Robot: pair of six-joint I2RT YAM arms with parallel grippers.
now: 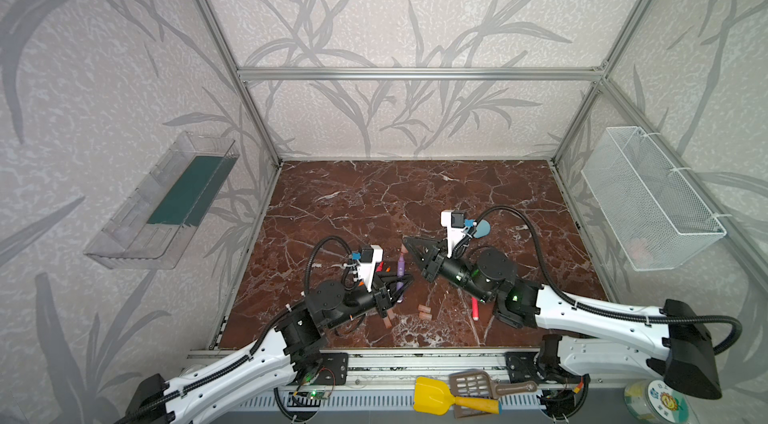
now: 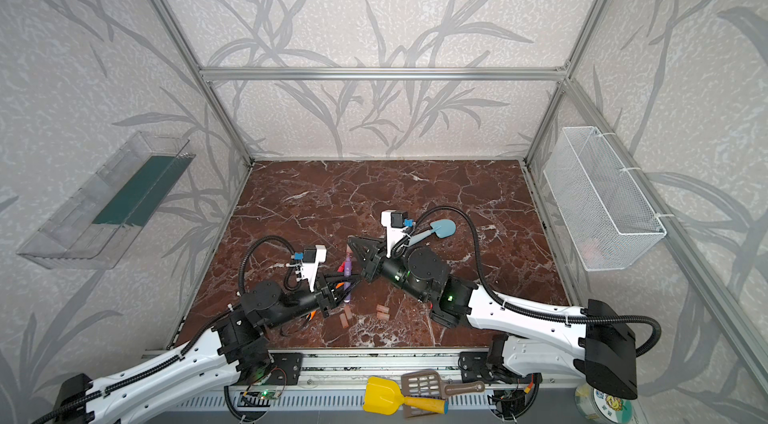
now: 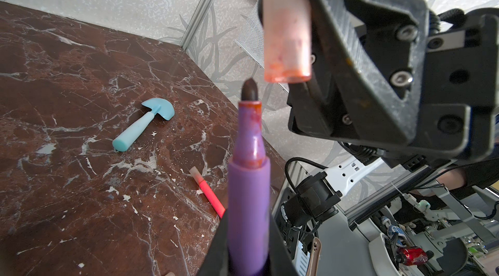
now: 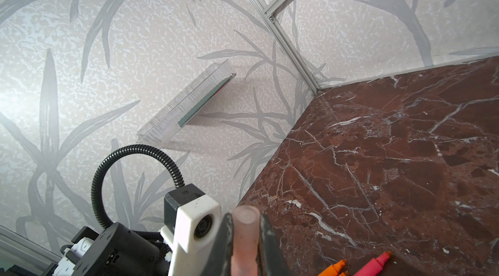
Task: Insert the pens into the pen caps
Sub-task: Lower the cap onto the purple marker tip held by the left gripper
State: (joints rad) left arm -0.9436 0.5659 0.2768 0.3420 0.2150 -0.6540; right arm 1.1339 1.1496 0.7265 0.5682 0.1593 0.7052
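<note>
Insertion: left pincer (image 3: 247,236) pinches purple marker pen (image 3: 249,180), right pincer (image 4: 245,223) pale translucent pinkish cap (image 3: 286,34); tip beside mouth, next align, push in

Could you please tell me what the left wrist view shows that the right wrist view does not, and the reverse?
Only the left wrist view: the purple pen in the left tool, its tip just short of the pen cap, and the blue toy shovel. Only the right wrist view: the clear wall tray and an orange pen. Both: the pen cap clamped in the right tool, and the marble table.
</note>
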